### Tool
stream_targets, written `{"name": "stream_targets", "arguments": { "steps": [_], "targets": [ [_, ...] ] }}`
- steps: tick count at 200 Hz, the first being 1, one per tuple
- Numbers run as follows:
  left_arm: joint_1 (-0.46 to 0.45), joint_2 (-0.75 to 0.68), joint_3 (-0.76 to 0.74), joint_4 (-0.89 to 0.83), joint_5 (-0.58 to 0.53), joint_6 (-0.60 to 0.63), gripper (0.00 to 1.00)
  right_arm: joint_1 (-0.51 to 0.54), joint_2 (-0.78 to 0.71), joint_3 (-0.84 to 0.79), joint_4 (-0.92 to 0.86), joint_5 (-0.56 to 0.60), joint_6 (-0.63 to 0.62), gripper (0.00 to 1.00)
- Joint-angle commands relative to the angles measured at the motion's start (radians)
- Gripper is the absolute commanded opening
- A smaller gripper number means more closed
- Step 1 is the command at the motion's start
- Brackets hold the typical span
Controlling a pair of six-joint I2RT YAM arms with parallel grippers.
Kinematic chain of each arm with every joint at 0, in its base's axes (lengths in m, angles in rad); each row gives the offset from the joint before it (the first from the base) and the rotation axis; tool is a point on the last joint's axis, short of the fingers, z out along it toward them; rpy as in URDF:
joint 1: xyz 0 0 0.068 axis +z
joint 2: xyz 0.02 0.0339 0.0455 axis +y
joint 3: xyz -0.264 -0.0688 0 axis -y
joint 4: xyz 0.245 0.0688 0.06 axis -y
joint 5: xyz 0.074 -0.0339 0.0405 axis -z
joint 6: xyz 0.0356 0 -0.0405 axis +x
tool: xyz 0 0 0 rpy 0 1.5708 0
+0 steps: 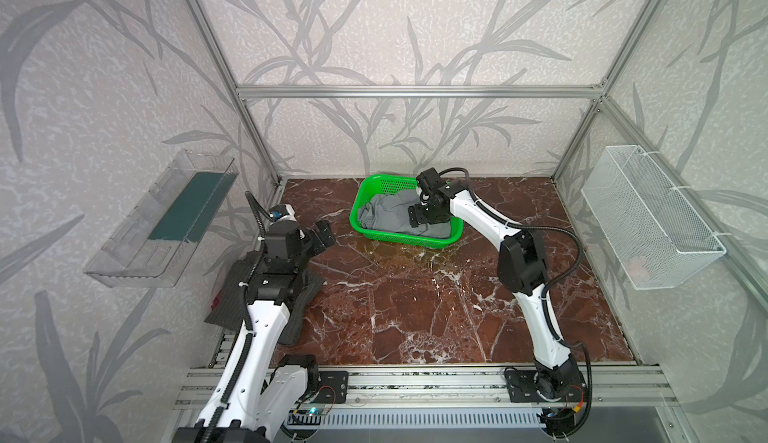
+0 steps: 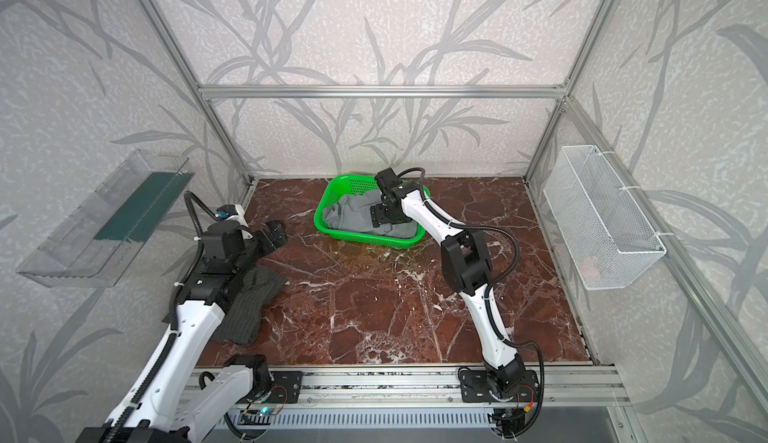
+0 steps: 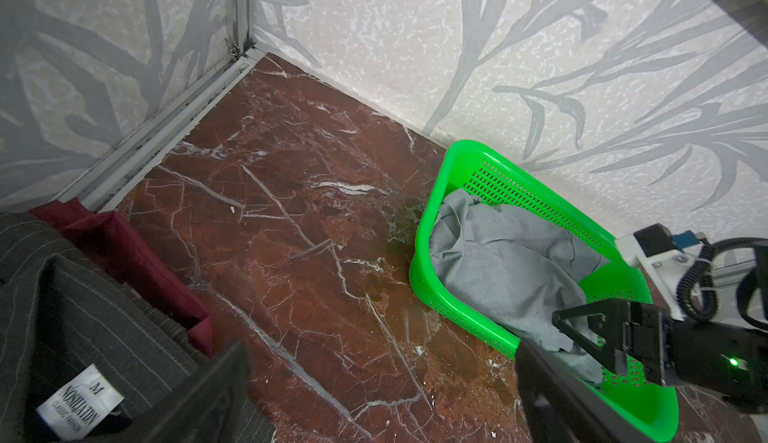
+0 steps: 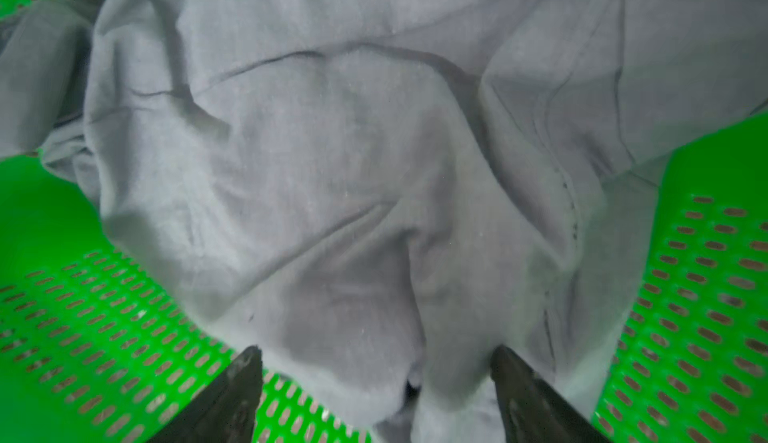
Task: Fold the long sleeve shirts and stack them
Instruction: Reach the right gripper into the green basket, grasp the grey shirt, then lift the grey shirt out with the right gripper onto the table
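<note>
Currently my right gripper is down in the green basket, fingers apart astride a fold of the crumpled grey shirt. My left gripper is spread wide above the table; the pinstriped shirt lies beneath that arm.

Leaf-patterned grey walls on an aluminium frame enclose a red-brown marble tabletop; a clear tray and white wire basket hang on opposite sides.
</note>
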Motion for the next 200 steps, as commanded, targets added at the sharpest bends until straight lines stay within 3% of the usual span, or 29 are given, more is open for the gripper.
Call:
{"name": "stream_targets", "arguments": {
  "steps": [1,36,123,200],
  "targets": [
    [-0.007,0.009,-0.002,-0.017,0.037,0.002,0.99,-0.004,0.069,0.104,-0.139,-0.012,-0.003,0.84],
    [-0.014,0.035,0.014,-0.027,0.071,0.011,0.99,-0.004,0.161,0.209,-0.183,-0.030,-0.004,0.74],
    [-0.079,0.079,0.034,-0.055,0.073,0.035,0.99,-0.004,0.164,0.284,-0.178,-0.143,-0.033,0.00],
    [-0.133,0.116,0.057,-0.095,0.022,0.045,0.99,-0.002,-0.071,0.341,-0.189,-0.158,-0.058,0.00]
  ]
}}
